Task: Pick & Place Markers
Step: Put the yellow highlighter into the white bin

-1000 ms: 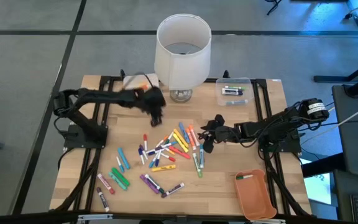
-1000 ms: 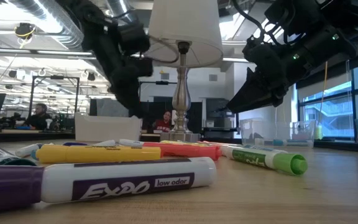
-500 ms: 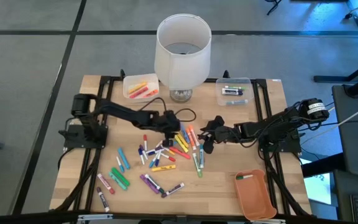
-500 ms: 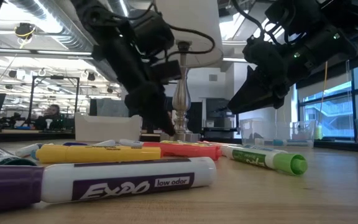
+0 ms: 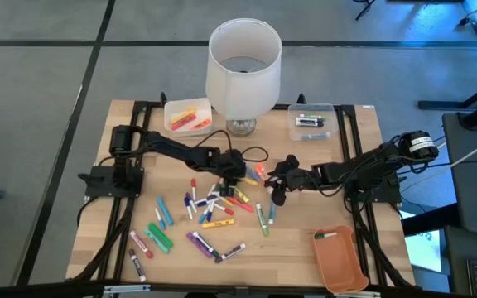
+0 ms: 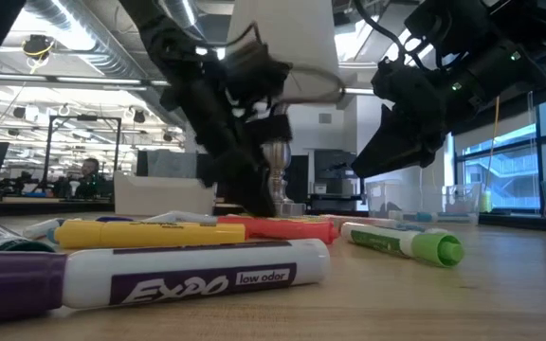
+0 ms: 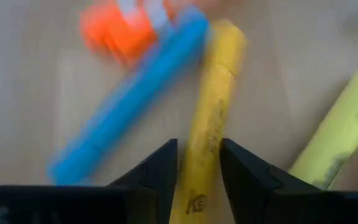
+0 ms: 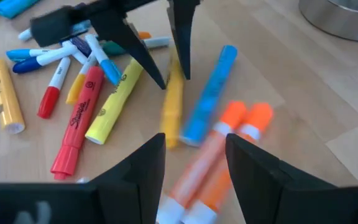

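Note:
Several capped markers in many colours lie in a loose pile on the wooden table's middle. My left gripper is low over the pile's far right part, pointing steeply down and open. Its fingers stand on either side of a yellow marker that lies flat on the wood. A blue marker and an orange one lie beside it. Just right of the pile my right gripper hangs open above orange markers, with nothing between its fingers. My left gripper straddles the yellow marker near one end, coming from above on a slant, so that the marker runs lengthwise between the fingers. One finger lies against the marker's side. The other stands a sliver off it. The marker rests on the table.
A lamp stands at the table's far middle. Beside it are a clear tray with orange and yellow markers on the left and a clear tray with a few markers on the right. An orange tray sits at the near right corner.
My left gripper has swung from beside the far-left clear tray toward the table's middle and come down onto the pile's far right part, rolling a little as it went. Its finger gap looks unchanged. My right gripper has kept still.

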